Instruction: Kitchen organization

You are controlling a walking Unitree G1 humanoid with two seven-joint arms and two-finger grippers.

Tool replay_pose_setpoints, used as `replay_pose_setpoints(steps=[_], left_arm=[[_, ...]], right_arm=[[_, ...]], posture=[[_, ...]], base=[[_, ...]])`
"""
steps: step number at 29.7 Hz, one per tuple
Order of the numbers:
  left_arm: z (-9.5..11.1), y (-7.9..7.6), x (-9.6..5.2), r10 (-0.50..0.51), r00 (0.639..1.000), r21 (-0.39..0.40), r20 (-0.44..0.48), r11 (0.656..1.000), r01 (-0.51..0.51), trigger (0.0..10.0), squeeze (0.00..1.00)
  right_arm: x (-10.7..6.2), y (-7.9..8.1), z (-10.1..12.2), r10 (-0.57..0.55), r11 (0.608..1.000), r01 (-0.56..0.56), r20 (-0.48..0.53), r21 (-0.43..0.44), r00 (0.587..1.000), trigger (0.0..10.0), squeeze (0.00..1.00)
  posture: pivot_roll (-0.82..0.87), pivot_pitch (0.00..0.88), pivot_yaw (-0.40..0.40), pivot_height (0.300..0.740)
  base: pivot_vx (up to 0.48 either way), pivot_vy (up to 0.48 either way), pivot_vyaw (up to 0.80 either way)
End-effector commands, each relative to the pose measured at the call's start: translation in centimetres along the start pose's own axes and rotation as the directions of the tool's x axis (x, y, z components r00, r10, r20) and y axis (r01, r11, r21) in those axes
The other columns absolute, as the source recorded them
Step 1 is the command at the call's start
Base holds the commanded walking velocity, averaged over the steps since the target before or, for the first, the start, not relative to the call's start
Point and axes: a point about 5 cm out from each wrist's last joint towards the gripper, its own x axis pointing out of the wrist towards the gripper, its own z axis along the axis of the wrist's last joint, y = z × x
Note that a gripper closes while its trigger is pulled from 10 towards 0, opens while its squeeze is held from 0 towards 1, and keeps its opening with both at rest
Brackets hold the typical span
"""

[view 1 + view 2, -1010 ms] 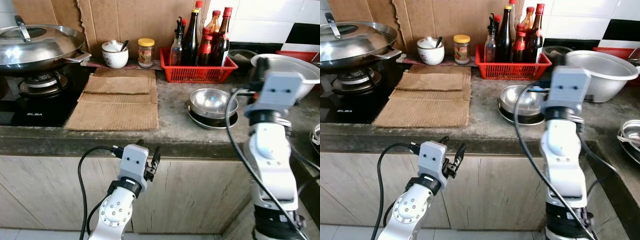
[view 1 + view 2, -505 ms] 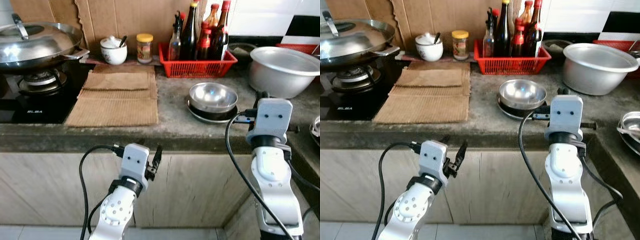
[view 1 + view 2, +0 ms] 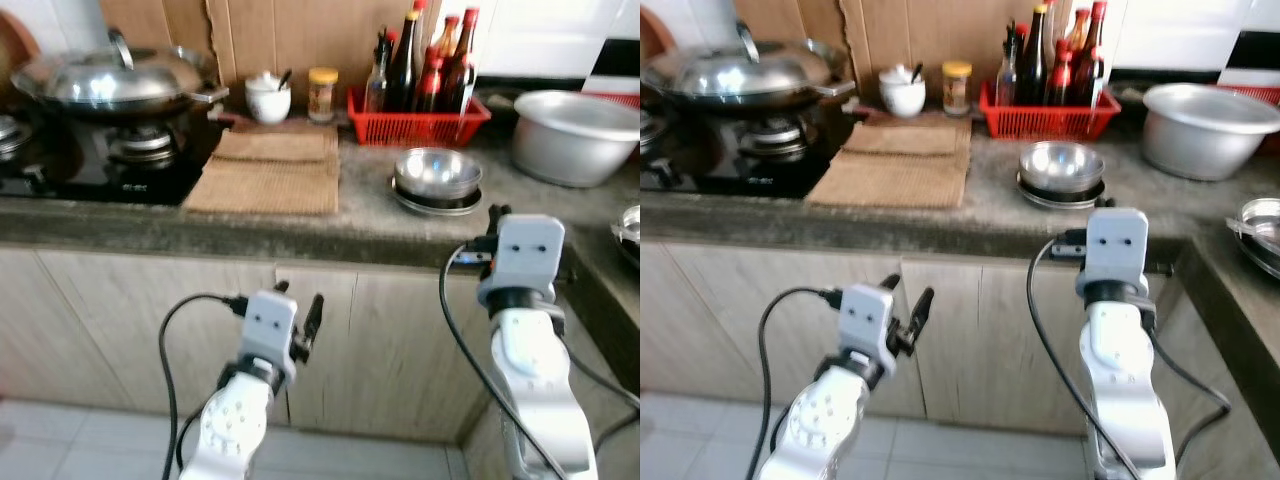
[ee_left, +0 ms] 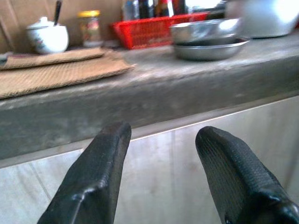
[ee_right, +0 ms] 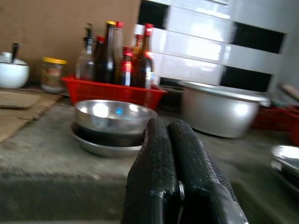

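Counter (image 3: pixel 350 235), grey stone, running along a cardboard-backed wall, wooden cabinet fronts below.

Counted on it: one lidded wok (image 3: pixel 115 80) on the gas stove (image 3: pixel 95 165); two cardboard mats (image 3: pixel 268 172) stacked beside the stove; one white sugar pot (image 3: pixel 267 98) with a spoon in it; one yellow-lidded jar (image 3: pixel 322 93); one red basket (image 3: pixel 418 103) holding several sauce bottles (image 3: pixel 408 62) (exact number hard to tell, they overlap); one small steel bowl (image 3: pixel 437 175) sitting on a steel plate (image 3: pixel 437 203); one large aluminium basin (image 3: pixel 578 135) to the right.

Left tool (image 3: pixel 297 318) below counter height, in front of the cabinet fronts, fingers (image 4: pixel 100 172) spread apart with nothing between them. Steel bowl up and to its right, well apart.

Right tool (image 5: pixel 170 163) raised near the counter's front edge, fingers pressed together, empty. Steel bowl ahead of it and to the left on the counter, near but not touching; basin further off behind, to the right.
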Motion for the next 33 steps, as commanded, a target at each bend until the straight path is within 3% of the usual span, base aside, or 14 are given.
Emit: replay_pose_setpoints(steps=[1, 11, 17, 33], left_arm=[[0.1, 0.2, 0.0, 0.003, 1.0, 0.006, 0.004, 1.0, -0.003, 10.0, 0.0], [-0.1, 0.3, 0.0, 0.006, 1.0, 0.013, -0.009, 1.0, -0.006, 10.0, 0.0], [-0.3, 0.1, -0.2, -0.002, 1.0, 0.008, -0.018, 1.0, 0.003, 10.0, 0.0], [-1.2, -0.5, -1.1, -0.034, 0.997, -0.054, -0.064, 0.998, 0.03, 10.0, 0.0]], right_arm=[[-0.2, 0.4, 0.1, 0.023, 1.0, -0.023, -0.01, 0.021, 1.0, 10.0, 0.0], [-2.0, 2.2, -1.1, 0.154, 0.984, -0.147, -0.069, 0.103, 0.986, 10.0, 0.0], [-2.9, 3.6, -1.5, 0.272, 0.952, -0.256, -0.078, 0.165, 0.959, 10.0, 0.0], [-4.5, 4.8, -2.4, 0.412, 0.896, -0.385, -0.093, 0.222, 0.906, 10.0, 0.0]], posture=[[-0.01, 0.0, -0.048, 0.74], [-0.01, 0.0, -0.042, 0.74], [-0.01, 0.0, -0.046, 0.74], [-0.01, 0.0, -0.045, 0.74]], base=[[-0.334, 0.0, 0.0], [-0.125, 0.0, 0.0], [0.0, 0.0, 0.0], [0.0, 0.0, 0.0]])
